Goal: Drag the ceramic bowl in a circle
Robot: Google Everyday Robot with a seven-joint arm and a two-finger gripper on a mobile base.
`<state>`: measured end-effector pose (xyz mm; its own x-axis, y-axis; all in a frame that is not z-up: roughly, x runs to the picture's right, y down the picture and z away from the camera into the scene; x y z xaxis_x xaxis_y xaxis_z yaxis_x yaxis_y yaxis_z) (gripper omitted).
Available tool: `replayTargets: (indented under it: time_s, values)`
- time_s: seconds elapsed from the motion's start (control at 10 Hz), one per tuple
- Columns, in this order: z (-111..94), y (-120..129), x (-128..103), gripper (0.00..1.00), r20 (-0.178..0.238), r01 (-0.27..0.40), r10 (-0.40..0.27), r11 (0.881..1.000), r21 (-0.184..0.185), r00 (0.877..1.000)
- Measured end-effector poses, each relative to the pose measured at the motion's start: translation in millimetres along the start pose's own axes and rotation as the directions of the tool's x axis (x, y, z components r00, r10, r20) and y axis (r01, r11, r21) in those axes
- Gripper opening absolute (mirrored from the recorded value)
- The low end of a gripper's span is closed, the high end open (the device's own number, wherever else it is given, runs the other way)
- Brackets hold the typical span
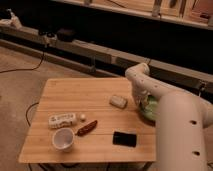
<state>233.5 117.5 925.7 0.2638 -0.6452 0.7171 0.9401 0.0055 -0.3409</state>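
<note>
Wooden surface (100, 92) first, read from its left edge. We see a white packet (62, 120) lying flat, with a white cup (63, 139) nearer the front edge. Just right of these lies a reddish-brown item (86, 128). Past the middle, a black slab (124, 138) sits by the front edge and a pale block (118, 101) lies further back.

At the right edge sits the ceramic bowl (150, 112), green and partly covered by the arm (175, 115). The hand (141, 102) reaches down to the bowl's left rim, fingers together. We cannot tell whether they pinch the rim or only press inside it.

We judge the dragging to be under way, with the bowl close to the right edge. To do it well, we would:

- Press down lightly so the bowl slides flat and does not tip on its rim.
- Sweep the circle inward, toward the bare middle of the surface, because the right edge leaves little room.
- Steer clear of the pale block, the nearest neighbour, which a wide loop would shove.
- Move slowly and evenly; glazed ceramic on wood may slip out from under the fingers.
- Close the loop near where the bowl sits now.
</note>
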Motion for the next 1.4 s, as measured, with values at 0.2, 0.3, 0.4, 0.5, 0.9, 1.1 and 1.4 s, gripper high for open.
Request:
replayTargets:
  time_s: [0.2,0.3,0.4,0.5,0.9,1.1,1.4]
  values:
    - [2.1,-44.1,5.7,0.0,-0.002,0.061,-0.061,0.998,0.013,0.998]
    - [-1.9,-73.4,4.8,0.0,-0.016,0.1,-0.1,0.994,0.031,0.995]
    - [-7.9,-103.2,-1.0,0.0,-0.038,0.148,-0.146,0.988,0.046,0.989]
    - [-18.3,-134.6,-11.2,0.0,-0.075,0.201,-0.196,0.978,0.063,0.978]
    - [-68.3,-200.4,-73.1,0.0,-0.198,0.312,-0.273,0.927,0.206,0.941]
    - [-57.9,-204.4,-115.0,0.0,-0.163,0.326,-0.29,0.905,0.272,0.943]
    - [-35.9,-185.2,-166.1,0.0,-0.111,0.35,-0.332,0.89,0.292,0.937]
